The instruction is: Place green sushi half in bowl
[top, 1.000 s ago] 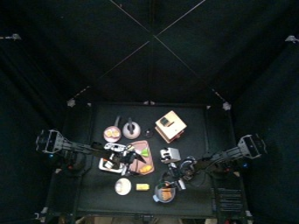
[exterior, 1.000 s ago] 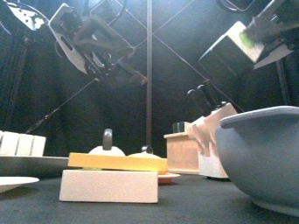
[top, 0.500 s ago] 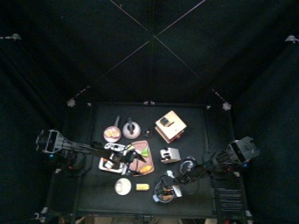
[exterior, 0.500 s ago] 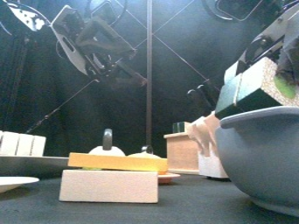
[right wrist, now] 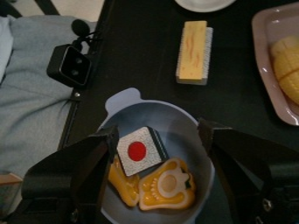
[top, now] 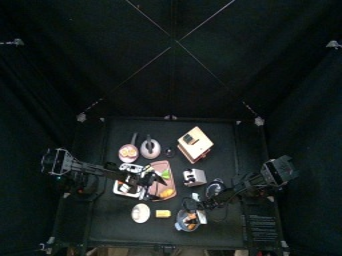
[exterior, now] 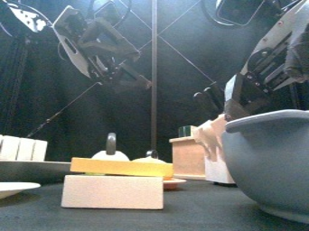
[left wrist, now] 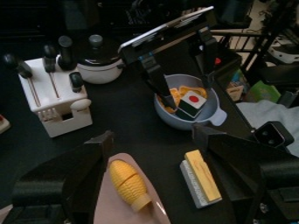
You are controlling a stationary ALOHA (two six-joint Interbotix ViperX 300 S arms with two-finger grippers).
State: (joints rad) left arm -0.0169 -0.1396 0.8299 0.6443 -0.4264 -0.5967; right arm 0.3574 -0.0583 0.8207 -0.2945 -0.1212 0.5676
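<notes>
My right gripper [right wrist: 149, 166] hangs over the bowl [right wrist: 117, 105], jaws apart and empty; sushi half [right wrist: 136, 150] lies inside, centre of the right wrist frame. It looks light, rigid, likely slick plastic; any regrip should pinch its flat sides. Left gripper [left wrist: 152, 153] waits open over the tray [left wrist: 87, 214].

From high overhead one camera looks straight down, the table [top: 167, 180] small at mid-picture. Another sits at the table's front edge, level, so close the grey bowl [exterior: 272, 162] looms at its right. The right wrist camera peers straight down into that bowl [right wrist: 152, 166] from just above; the left wrist camera sees the same bowl [left wrist: 187, 103] from farther off, across the table
</notes>
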